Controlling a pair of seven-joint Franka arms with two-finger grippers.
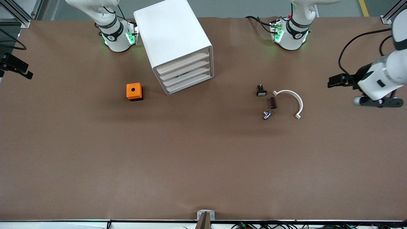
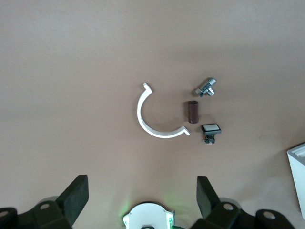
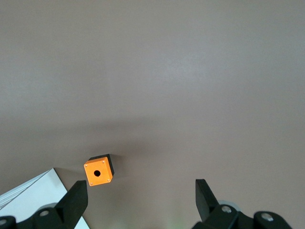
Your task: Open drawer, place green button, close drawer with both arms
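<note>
The white four-drawer cabinet stands between the arm bases with all its drawers shut; the drawer is third from its top. The button, a tiny silvery part with a dark body, lies on the brown table toward the left arm's end and also shows in the left wrist view. My left gripper hangs open over that end of the table, apart from the small parts, with nothing between its fingers. My right gripper is open over the table's right-arm end, empty, its fingers wide apart.
An orange box with a hole sits beside the cabinet toward the right arm's end. Close to the button lie a black-and-white switch part, a brown cylinder and a white C-shaped clip.
</note>
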